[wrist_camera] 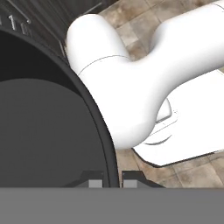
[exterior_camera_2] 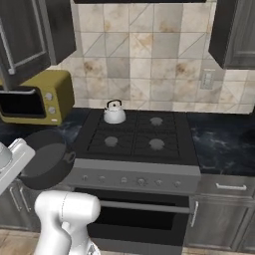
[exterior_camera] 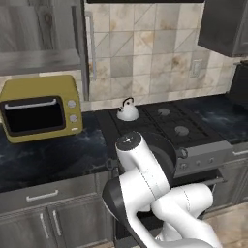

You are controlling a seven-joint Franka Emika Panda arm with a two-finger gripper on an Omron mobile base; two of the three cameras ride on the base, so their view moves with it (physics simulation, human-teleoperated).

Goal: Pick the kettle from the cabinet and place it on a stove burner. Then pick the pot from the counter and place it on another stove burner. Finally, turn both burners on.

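Gripping the pot [wrist_camera: 48,127] by its rim, my gripper [wrist_camera: 112,178] is clenched on the wall, pot in the air before the stove [exterior_camera_2: 139,172]; kettle [exterior_camera_2: 114,113] on the back-left burner.

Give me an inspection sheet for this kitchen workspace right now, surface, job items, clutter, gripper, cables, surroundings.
Surface: black cooktop between stretches of black marble-look counter.
Kettle: kettle stands upright on the rear left burner.
Pot: dark pot is held in the air in front of the stove's left corner, off the counter, not yet on a burner.
Burners: the front right burner is bare; no flame seen.
Clutter: yellow microwave on the counter left of the stove.
Gripper: gripper shut on the pot's rim.
Cables: nothing seen.
Surroundings: tiled backsplash, open cabinet above the microwave, oven door closed.
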